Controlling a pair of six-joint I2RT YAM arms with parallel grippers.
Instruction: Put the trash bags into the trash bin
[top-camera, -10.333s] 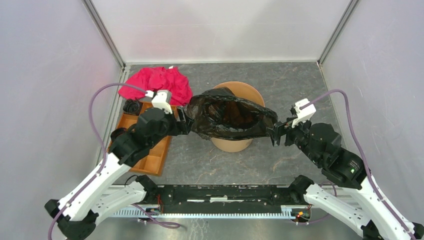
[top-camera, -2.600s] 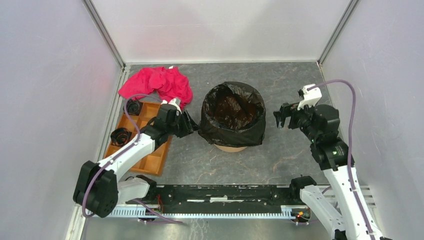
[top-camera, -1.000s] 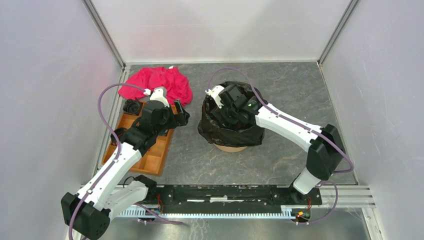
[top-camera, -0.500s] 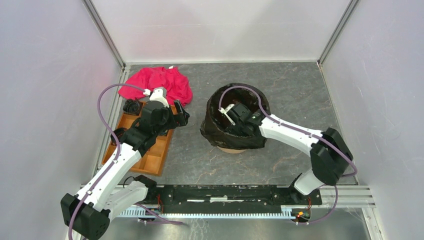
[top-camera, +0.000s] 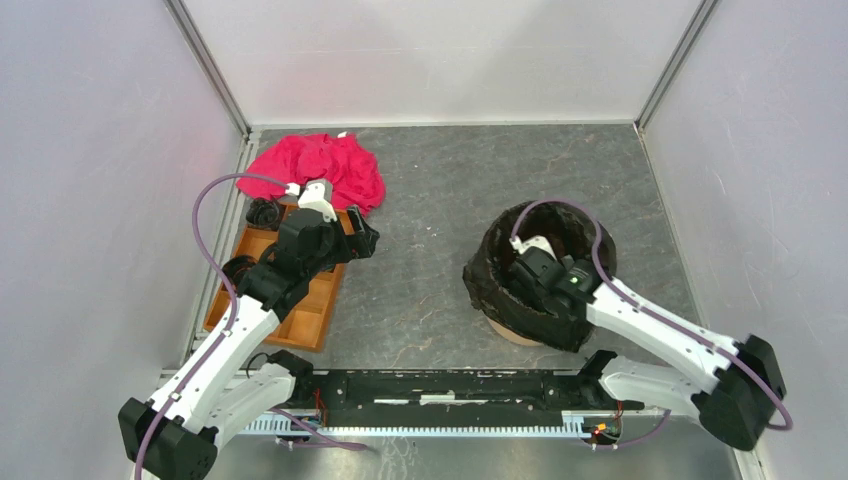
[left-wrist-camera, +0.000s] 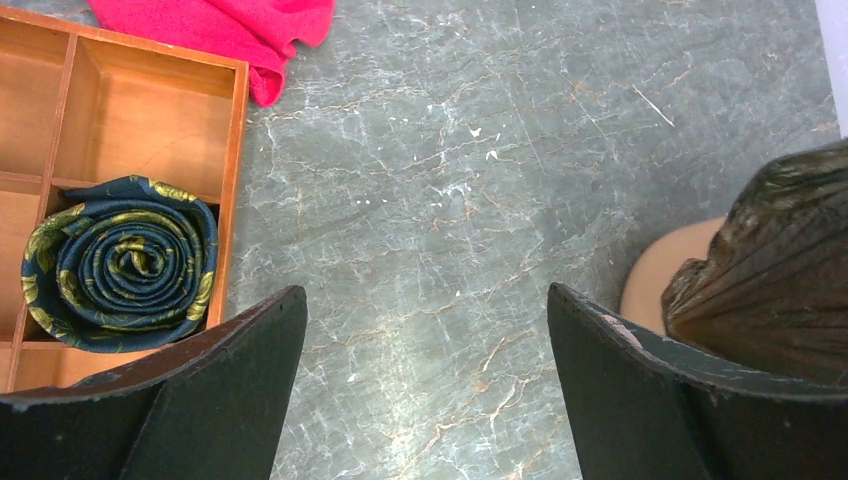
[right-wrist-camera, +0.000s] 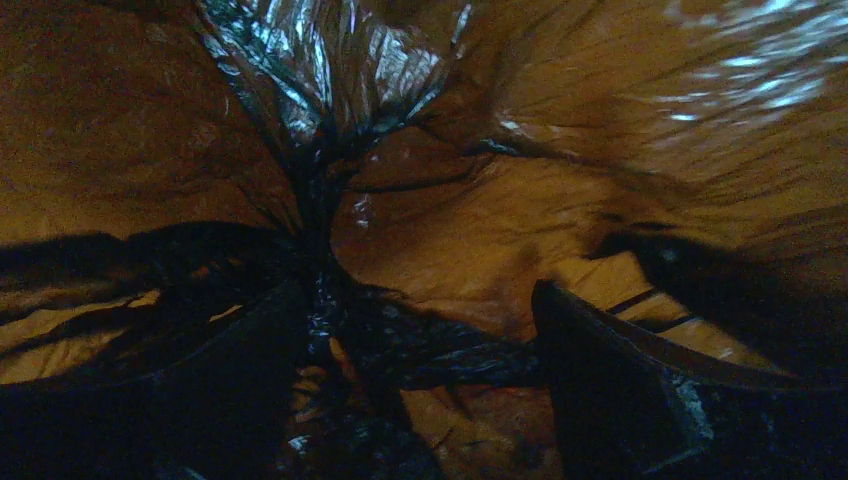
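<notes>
The black trash bag (top-camera: 497, 298) lines the orange trash bin (top-camera: 512, 333) and is folded down over its rim; the bin stands right of centre, near the front edge. My right gripper (right-wrist-camera: 418, 300) is down inside the bin, jaws apart, with the crinkled bag's floor (right-wrist-camera: 440, 230) between the fingers and nothing gripped. My left gripper (top-camera: 362, 240) hovers open and empty over the table by the tray; in the left wrist view it (left-wrist-camera: 425, 300) frames bare table, with the bin's wall (left-wrist-camera: 662, 282) and the bag (left-wrist-camera: 780, 270) at the right edge.
A flat orange-brown tray (top-camera: 300, 310) lies at the left holding dark coiled rolls (top-camera: 263, 212) (top-camera: 238, 268); one roll shows in the left wrist view (left-wrist-camera: 120, 262). A red cloth (top-camera: 320, 170) lies at the back left. White walls enclose the table.
The bin with its bag has slid right and toward the front edge, with my right gripper staying inside it. My left arm has moved lower and a little sideways.
</notes>
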